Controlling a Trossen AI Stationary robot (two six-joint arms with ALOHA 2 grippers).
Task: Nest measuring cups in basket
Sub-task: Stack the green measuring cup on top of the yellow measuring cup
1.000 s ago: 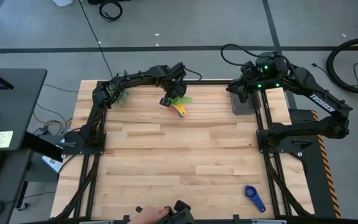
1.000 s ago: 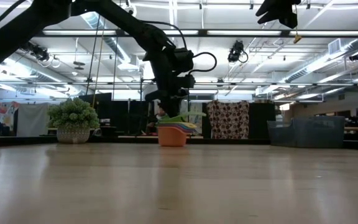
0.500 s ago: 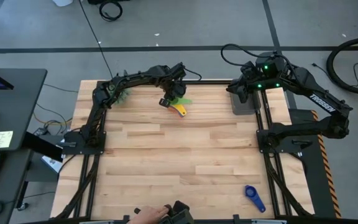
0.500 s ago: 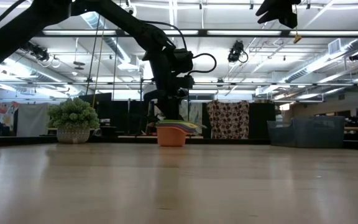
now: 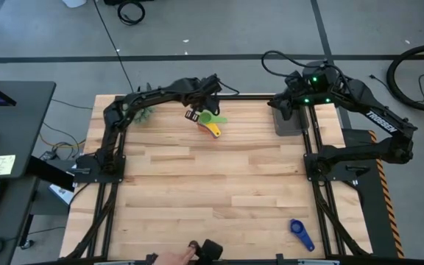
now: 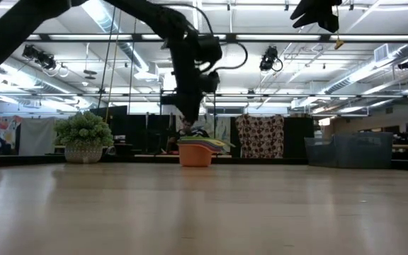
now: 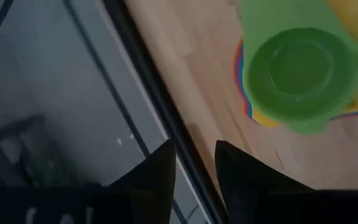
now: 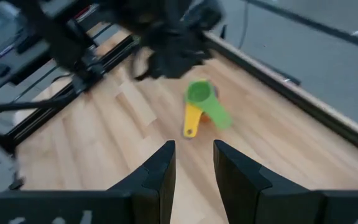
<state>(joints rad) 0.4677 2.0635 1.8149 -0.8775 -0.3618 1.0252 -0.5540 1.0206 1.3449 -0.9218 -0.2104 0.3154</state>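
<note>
Reaching across the far edge of the table (image 5: 197, 184), the left arm bends at its elbow near the far left corner and stretches rightward, ending with the left gripper (image 5: 196, 112) raised just above and left of the stack of measuring cups (image 5: 210, 124). Its fingers (image 7: 157, 177) stand slightly apart with a narrow gap, holding nothing. The stack sits near the far edge, middle of the table: a green cup (image 7: 300, 74) lies on top, yellow beneath, with an orange one (image 6: 195, 156) at the base, handles fanning toward the near right. One dark blue cup (image 5: 300, 234) lies alone near the right corner on the near side, well apart from the stack. The right arm folds back over the far right corner, its right gripper (image 5: 289, 92) held high above the basket (image 5: 291, 124); its fingers (image 8: 157, 180) are a little apart and empty. A fuzzy plant (image 6: 83, 138) stands at the far left. A person's hand (image 5: 171, 258) shows at the near edge.
</note>
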